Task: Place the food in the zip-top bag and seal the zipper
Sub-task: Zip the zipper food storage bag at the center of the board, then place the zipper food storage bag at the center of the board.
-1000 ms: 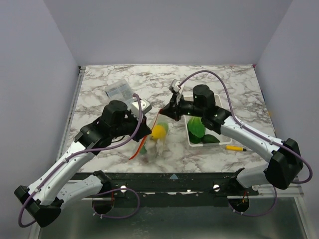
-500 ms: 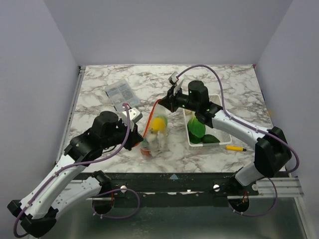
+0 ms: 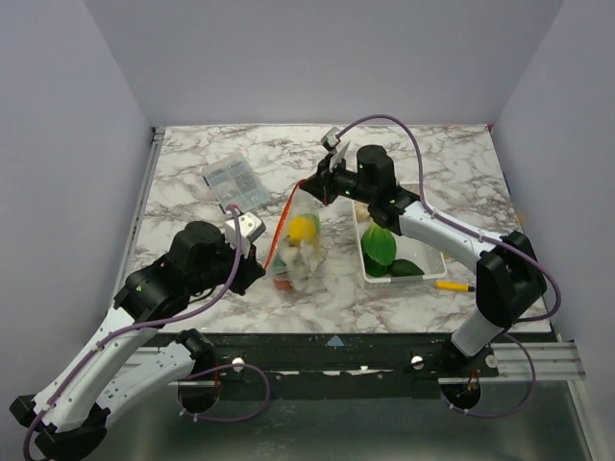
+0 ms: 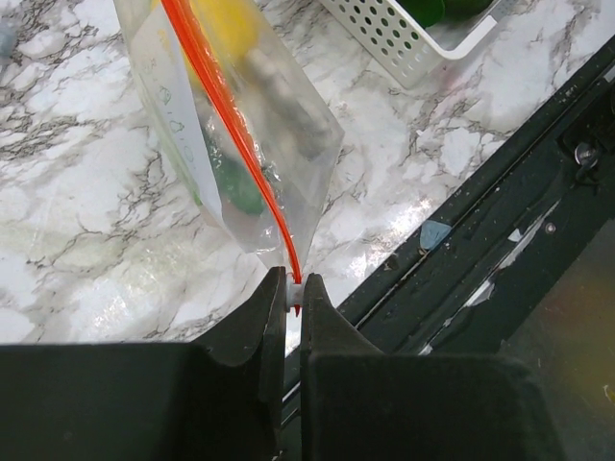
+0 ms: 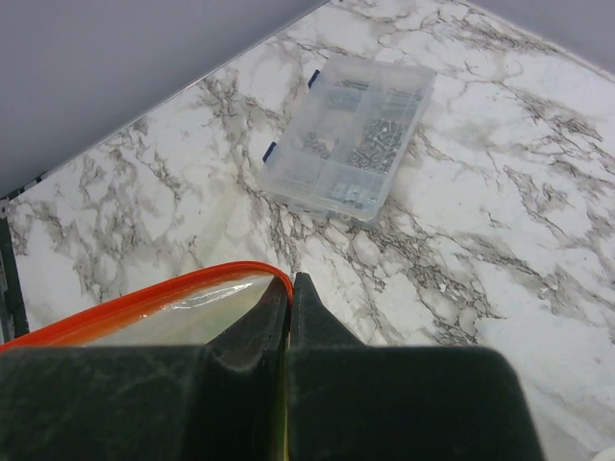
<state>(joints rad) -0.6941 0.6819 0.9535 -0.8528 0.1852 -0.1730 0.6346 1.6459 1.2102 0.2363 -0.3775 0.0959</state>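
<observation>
Both arms are pulling farther apart than a second ago, stretching the zipper (image 4: 219,96) taut. Now the left claw (image 4: 288,288) is pinching its near end and the right claw (image 5: 290,283) its far end, so the strip is running near-to-far between them. Below it, the zip-top bag (image 3: 306,264), food (image 3: 304,230) inside, is hanging over the bench (image 3: 432,163).

The jaws pinch the zipper (image 5: 192,274) at its end, a clear compartment box (image 5: 351,134) on the marble table (image 5: 500,221) beyond.

Food (image 3: 304,230) in zip-top bag (image 3: 296,264) — basket (image 3: 404,280) to its right, compartment box behind-left
</observation>
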